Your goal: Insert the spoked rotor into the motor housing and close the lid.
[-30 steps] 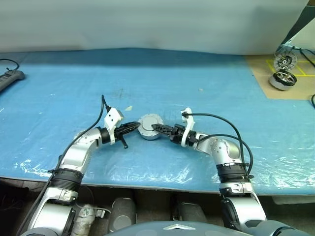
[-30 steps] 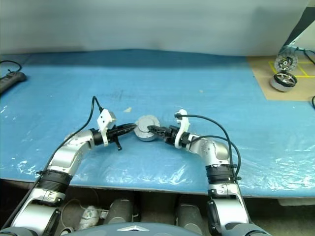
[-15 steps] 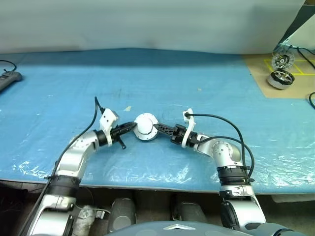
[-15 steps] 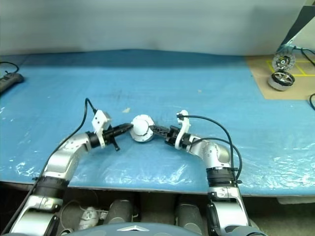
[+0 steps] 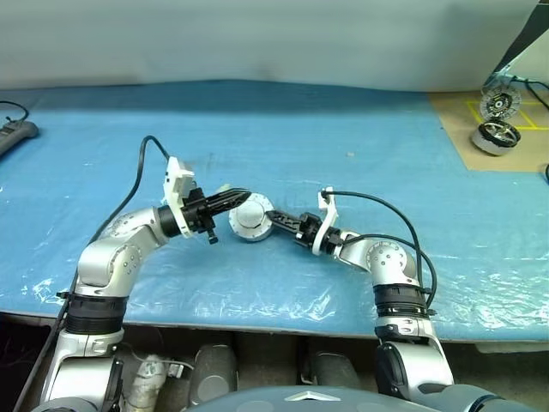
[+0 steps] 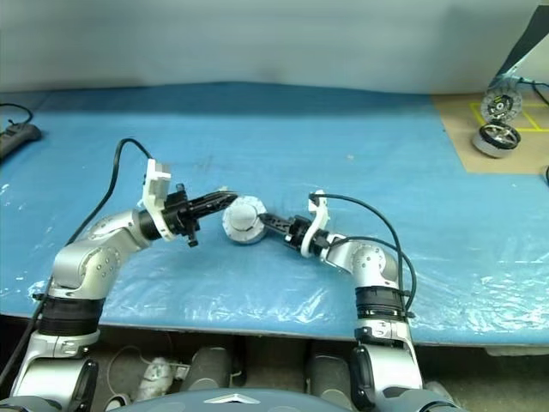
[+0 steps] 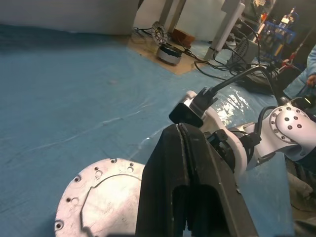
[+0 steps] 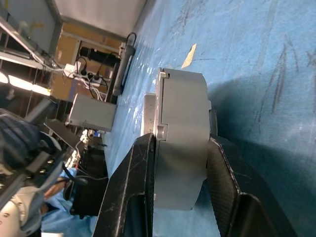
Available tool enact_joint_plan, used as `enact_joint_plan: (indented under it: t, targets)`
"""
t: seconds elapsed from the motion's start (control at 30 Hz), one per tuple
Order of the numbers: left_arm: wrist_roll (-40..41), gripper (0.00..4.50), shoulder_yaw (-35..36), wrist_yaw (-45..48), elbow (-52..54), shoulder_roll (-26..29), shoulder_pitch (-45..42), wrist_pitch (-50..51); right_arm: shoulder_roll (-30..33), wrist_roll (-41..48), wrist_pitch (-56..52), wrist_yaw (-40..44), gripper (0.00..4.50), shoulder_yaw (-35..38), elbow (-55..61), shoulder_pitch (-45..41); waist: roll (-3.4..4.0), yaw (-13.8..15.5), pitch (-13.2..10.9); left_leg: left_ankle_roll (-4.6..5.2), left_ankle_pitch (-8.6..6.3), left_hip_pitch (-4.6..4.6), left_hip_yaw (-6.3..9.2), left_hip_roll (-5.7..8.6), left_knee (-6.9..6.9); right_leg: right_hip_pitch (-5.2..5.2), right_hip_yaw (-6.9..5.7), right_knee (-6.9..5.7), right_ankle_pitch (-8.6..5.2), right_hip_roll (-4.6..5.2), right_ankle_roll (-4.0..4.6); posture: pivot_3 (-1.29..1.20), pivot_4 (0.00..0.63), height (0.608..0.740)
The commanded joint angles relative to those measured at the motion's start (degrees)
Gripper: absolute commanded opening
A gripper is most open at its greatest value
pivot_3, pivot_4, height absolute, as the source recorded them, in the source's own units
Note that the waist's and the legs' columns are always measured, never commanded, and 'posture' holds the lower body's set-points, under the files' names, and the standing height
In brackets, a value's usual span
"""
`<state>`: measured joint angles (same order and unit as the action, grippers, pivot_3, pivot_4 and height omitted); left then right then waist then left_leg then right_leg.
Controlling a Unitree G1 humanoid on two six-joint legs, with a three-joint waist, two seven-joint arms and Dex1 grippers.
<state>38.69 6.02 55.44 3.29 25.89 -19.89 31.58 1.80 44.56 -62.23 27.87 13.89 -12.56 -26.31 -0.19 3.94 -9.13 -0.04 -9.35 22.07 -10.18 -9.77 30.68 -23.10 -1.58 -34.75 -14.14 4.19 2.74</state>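
The motor housing [image 5: 251, 219], a squat round grey metal piece, sits at the middle of the blue sheet, tipped so its flat round face [image 7: 98, 190] looks up. My right gripper [image 5: 273, 225] is shut on it, its fingers [image 8: 133, 187] pressed on both sides of the thick body [image 8: 182, 123]. The lid [image 8: 149, 118] lies flush against the body as a thinner disc. My left gripper [image 5: 240, 197] is shut on nothing and hovers just above the housing's upper left rim, apart from it. The spoked rotor is hidden.
On a brown board at the far right are an upright spoked metal disc [image 5: 495, 103] and a squat round metal part [image 5: 496, 137]. A black power strip [image 5: 17, 133] lies at the far left. The blue sheet [image 5: 343, 129] ends at the table's near edge.
My left gripper has lifted from the housing's left side and now hangs above it, still shut. My right gripper has closed tighter on the housing, which has tipped and shifted slightly left.
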Motion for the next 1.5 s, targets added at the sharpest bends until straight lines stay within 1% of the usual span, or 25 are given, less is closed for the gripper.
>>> enact_joint_plan:
  t: [0.03, 0.13, 0.2, 0.33, 0.43, 0.53, 0.6, 0.67, 0.9, 1.0, 1.07, 1.13, 1.2, 1.27, 1.37, 1.5]
  targets:
    - [0.79, 0.0, 2.83, 2.36, -2.67, 0.53, 0.17, -3.0, -1.46, 5.72, -2.27, -1.92, 1.13, 4.76, 0.87, -1.66, -0.05, 0.04, -0.08, 0.0, 0.0, 0.01, 0.0, 0.0, 0.0, 0.0, -0.01, 0.0, 0.0, 0.0, 0.0, 0.0, 0.15, 0.74]
    - [-0.56, 0.0, 4.04, 3.17, -6.44, 0.56, 1.17, -6.09, -2.48, 11.49, -4.08, -4.33, 1.13, 10.07, 1.91, -3.13, -0.03, 0.1, -0.14, 0.0, 0.0, 0.03, 0.0, 0.0, 0.01, 0.0, -0.01, 0.01, 0.0, 0.01, 0.0, 0.0, 0.15, 0.74]
    - [-0.74, 0.0, 6.36, 0.18, -9.4, -0.61, 0.31, -7.94, -2.84, 13.71, -4.82, -6.08, 1.13, 11.96, 3.13, -3.51, -0.02, 0.1, -0.19, 0.0, 0.0, 0.04, 0.0, -0.01, 0.02, -0.03, -0.01, 0.0, 0.0, 0.01, 0.0, 0.0, 0.15, 0.74]
    - [5.02, 0.0, 12.86, -6.43, -13.92, -3.09, -3.55, -4.13, -3.93, 18.22, -5.15, -10.18, 1.13, 15.18, 4.0, -4.06, -0.05, 0.1, -0.21, -0.01, 0.01, 0.05, 0.01, -0.03, 0.02, -0.04, -0.04, -0.02, 0.0, 0.0, 0.0, 0.0, 0.15, 0.74]
    - [7.72, 0.0, 15.04, -8.56, -15.88, -4.82, -4.21, -1.38, -4.65, 21.2, -4.94, -12.55, 1.13, 16.39, 4.03, -4.61, -0.05, 0.09, -0.21, -0.02, 0.01, 0.07, 0.01, 0.0, 0.03, -0.04, -0.04, -0.02, 0.01, 0.01, -0.01, 0.0, 0.15, 0.74]
    - [13.05, 0.63, 16.63, -8.53, -16.44, -6.77, -3.78, 4.43, -5.57, 24.22, -4.86, -14.67, 1.13, 16.33, 5.11, -5.43, -0.05, 0.06, -0.22, -0.02, 0.01, 0.11, 0.01, 0.01, 0.02, -0.08, -0.04, -0.02, 0.02, 0.01, -0.02, 0.0, 0.15, 0.74]
    - [18.21, 1.31, 16.59, -7.98, -15.13, -7.52, -2.7, 11.76, -6.18, 26.22, -5.0, -15.98, 1.13, 15.75, 6.15, -6.02, -0.06, 0.06, -0.23, -0.03, 0.01, 0.26, 0.01, 0.0, 0.02, -0.21, -0.06, -0.04, 0.02, 0.01, -0.02, 0.0, 0.15, 0.74]
    - [21.72, 2.02, 16.58, -8.4, -15.02, -7.92, -2.25, 17.19, -6.39, 27.59, -5.36, -16.79, 1.13, 14.91, 6.89, -6.27, -0.07, 0.06, -0.24, -0.02, 0.01, 0.34, 0.01, 0.0, 0.03, -0.29, -0.08, -0.05, 0.05, 0.0, -0.06, 0.0, 0.15, 0.74]
    - [27.38, 4.46, 17.0, -13.59, -12.65, -11.45, -3.37, 23.08, -4.41, 29.78, -6.23, -16.89, 1.13, 11.96, 9.49, -5.25, -0.13, 0.44, -0.27, -0.03, 0.01, 0.41, 0.06, 0.0, 0.1, -0.23, -0.14, -0.03, 0.14, 0.01, -0.21, 0.0, 0.15, 0.74]
    - [32.69, 4.46, 18.69, -16.09, -11.54, -12.91, -4.72, 25.44, -3.79, 30.08, -6.49, -16.93, 1.13, 10.82, 9.9, -4.72, -0.14, 0.53, -0.27, -0.04, 0.01, 0.43, 0.08, -0.01, 0.14, -0.24, -0.15, -0.05, 0.16, 0.0, -0.25, 0.0, 0.15, 0.74]
    - [34.77, 4.46, 18.8, -18.26, -11.11, -13.89, -5.53, 26.5, -3.57, 30.2, -6.37, -17.04, 1.13, 10.38, 9.82, -4.69, -0.13, 0.58, -0.28, -0.04, 0.01, 0.45, 0.09, -0.01, 0.19, -0.23, -0.16, -0.06, 0.17, 0.0, -0.27, 0.0, 0.15, 0.74]
    - [35.12, 4.46, 18.39, -20.26, -11.48, -14.82, -5.68, 26.96, -3.27, 30.32, -6.23, -17.21, 1.13, 10.14, 9.41, -4.78, -0.14, 0.55, -0.27, -0.04, 0.01, 0.47, 0.11, 0.0, 0.26, -0.23, -0.15, -0.06, 0.2, 0.0, -0.32, 0.0, 0.15, 0.74]
    - [33.02, 4.46, 17.56, -23.15, -12.82, -16.04, -6.04, 25.71, -2.92, 30.49, -6.28, -17.63, 1.13, 9.91, 8.61, -4.91, -0.14, 0.57, -0.28, -0.05, 0.01, 0.48, 0.12, 0.01, 0.27, -0.22, -0.15, -0.04, 0.23, 0.01, -0.37, 0.0, 0.15, 0.74]
    - [32.1, 4.46, 16.4, -23.23, -12.56, -16.65, -5.83, 25.55, -2.51, 30.53, -6.43, -17.58, 1.13, 9.43, 8.36, -5.09, -0.15, 0.58, -0.28, -0.05, 0.01, 0.53, 0.15, 0.01, 0.3, -0.22, -0.15, -0.05, 0.27, 0.0, -0.43, 0.0, 0.15, 0.74]
    - [34.46, 4.46, 17.4, -24.62, -11.48, -17.65, -5.59, 26.02, -2.1, 31.22, -6.57, -17.89, 1.13, 9.19, 8.73, -5.17, -0.15, 0.57, -0.29, -0.05, 0.02, 0.59, 0.18, 0.03, 0.36, -0.22, -0.15, -0.04, 0.32, 0.0, -0.53, 0.0, 0.15, 0.74]
    - [35.27, 4.46, 17.59, -27.12, -11.15, -19.93, -5.05, 25.18, -1.75, 31.65, -6.42, -18.15, 1.13, 9.19, 8.84, -4.56, -0.16, 0.59, -0.29, -0.05, 0.02, 0.61, 0.21, 0.04, 0.4, -0.21, -0.15, -0.05, 0.34, 0.0, -0.56, 0.0, 0.15, 0.74]
